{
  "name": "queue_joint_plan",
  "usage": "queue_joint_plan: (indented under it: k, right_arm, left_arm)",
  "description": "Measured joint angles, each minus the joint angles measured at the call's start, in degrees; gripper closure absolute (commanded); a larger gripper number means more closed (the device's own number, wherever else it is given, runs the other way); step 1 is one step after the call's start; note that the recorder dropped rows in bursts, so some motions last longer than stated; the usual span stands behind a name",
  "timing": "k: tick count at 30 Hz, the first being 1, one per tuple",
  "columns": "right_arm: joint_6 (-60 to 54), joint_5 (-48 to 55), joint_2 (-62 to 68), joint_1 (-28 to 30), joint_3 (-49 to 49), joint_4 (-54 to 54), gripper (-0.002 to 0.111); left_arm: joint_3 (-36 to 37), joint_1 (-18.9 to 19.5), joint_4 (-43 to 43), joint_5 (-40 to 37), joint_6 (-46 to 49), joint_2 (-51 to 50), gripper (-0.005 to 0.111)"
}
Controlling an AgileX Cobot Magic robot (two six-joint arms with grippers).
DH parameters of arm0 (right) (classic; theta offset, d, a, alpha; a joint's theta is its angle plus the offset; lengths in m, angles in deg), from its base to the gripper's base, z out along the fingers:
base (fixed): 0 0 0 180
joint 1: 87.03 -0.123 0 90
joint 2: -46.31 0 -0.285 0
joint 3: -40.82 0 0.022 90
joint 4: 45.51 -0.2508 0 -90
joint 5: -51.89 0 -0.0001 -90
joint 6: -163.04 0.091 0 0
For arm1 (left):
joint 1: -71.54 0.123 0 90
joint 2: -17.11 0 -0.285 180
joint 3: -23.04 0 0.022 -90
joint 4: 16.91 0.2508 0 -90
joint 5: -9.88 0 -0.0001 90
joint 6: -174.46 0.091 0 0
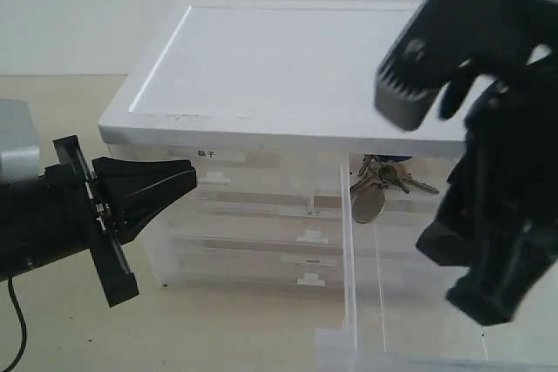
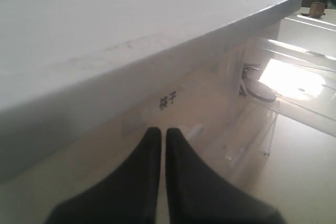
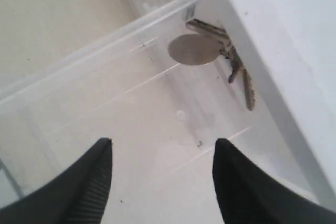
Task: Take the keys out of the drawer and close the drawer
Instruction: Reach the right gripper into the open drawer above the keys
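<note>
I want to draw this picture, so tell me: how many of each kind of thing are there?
Robot grippers: 2, the left gripper shut and the right gripper open
White drawer box: 1
Clear pulled-out drawer: 1
Bunch of keys, lying in that drawer: 1
Total: 5

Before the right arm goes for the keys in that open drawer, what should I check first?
1. The drawer is pulled out: ok.
2. The keys are in sight, at the inner end by the cabinet: ok.
3. The right gripper is open: ok.
4. It is over the keys: not ok, they lie ahead of its fingertips.
5. The left gripper is shut and outside the drawer: ok.
6. Room for fingers under the cabinet edge: cannot tell.
</note>
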Motion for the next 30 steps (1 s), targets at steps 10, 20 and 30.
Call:
queue_joint_plan:
  k: [10, 20, 30]
  right_arm:
    - [18.0, -15.1, 7.5, -0.3, 4.1, 9.7, 0.057]
    - [31.8, -21.2, 10.1, -0.4, 9.0, 21.1, 0.062]
    - [31.8, -24.1, 11.3, -0.3, 9.1, 21.4, 0.108]
  left_arm:
    - [-0.3, 0.0, 0.3, -0.3, -0.1, -0.1, 0.102]
    - [-0.3, 0.0, 0.2, -0.4, -0.4, -0.2, 0.102]
    - [-0.3, 0.0, 0.7, -0.4, -1.0, -0.2, 0.102]
